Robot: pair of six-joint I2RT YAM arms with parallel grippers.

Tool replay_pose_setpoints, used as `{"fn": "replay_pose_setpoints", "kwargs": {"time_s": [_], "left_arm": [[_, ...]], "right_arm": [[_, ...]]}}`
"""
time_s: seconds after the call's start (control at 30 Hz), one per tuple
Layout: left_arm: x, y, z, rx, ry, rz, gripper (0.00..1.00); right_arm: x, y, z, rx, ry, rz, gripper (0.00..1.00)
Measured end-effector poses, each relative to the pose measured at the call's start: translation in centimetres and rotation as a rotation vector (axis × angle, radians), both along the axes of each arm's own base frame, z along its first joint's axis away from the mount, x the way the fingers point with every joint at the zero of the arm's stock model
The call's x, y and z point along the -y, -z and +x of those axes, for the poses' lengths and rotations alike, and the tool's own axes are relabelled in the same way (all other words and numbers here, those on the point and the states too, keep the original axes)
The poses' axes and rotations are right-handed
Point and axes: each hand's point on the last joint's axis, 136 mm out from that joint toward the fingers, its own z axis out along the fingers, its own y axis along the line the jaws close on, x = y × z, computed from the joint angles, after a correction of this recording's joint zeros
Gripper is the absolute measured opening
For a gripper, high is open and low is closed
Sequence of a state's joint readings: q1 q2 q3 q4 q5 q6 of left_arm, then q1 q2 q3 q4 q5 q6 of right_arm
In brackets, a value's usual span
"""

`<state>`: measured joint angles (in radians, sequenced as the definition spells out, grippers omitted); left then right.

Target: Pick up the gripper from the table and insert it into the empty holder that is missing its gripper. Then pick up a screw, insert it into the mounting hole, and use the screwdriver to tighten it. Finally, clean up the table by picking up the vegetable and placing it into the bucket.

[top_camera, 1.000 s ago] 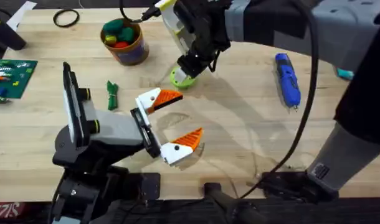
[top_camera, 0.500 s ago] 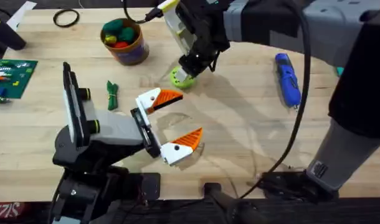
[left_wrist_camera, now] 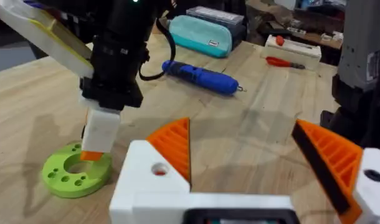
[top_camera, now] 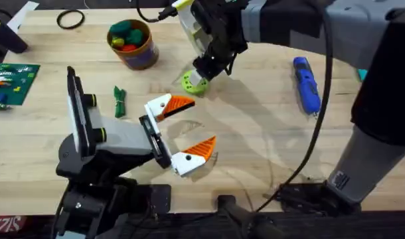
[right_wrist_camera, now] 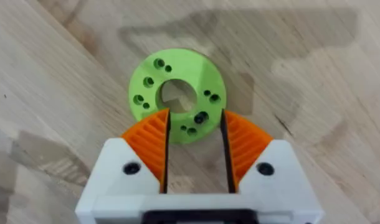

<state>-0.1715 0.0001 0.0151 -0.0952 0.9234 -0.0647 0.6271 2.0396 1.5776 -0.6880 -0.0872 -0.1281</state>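
Nearest the bases, the left gripper (top_camera: 188, 131) has not moved over the last second: its arm lies low over the table (top_camera: 255, 139), forearm level, jaws spread wide and holding nothing. Just beyond it the vegetable (top_camera: 119, 101) lies untouched on the table. Farther out, the right gripper (right_wrist_camera: 195, 144) has edged slightly toward the far side, settling over the lime-green ring (right_wrist_camera: 176, 94); its arm reaches across the middle, wrist pitched steeply down, jaws narrowed to a slim gap over the ring's rim, gripping nothing I can confirm. That suggests a grasp is being lined up. The screwdriver (top_camera: 307, 85) rests off to the right, the bucket (top_camera: 131, 44) at the far edge.
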Motion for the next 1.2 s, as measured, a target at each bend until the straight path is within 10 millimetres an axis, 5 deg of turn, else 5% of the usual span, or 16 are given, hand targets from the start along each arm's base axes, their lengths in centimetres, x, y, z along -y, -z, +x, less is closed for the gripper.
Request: {"fn": "replay_pose_setpoints", "kwargs": {"time_s": [0.27,0.6,1.2], "left_arm": [[0.0,0.0,0.0,0.0,0.0,0.0,0.986],[0.0,0.0,0.0,0.0,0.0,0.0,0.986],[0.0,0.0,0.0,0.0,0.0,0.0,0.986]], "right_arm": [[-0.05,-0.01,-0.04,-0.002,-0.001,0.002,0.448],[-0.06,-0.01,-0.05,-0.002,-0.003,0.003,0.017],[-0.05,-0.01,-0.04,-0.002,-0.001,0.003,0.004]]}}
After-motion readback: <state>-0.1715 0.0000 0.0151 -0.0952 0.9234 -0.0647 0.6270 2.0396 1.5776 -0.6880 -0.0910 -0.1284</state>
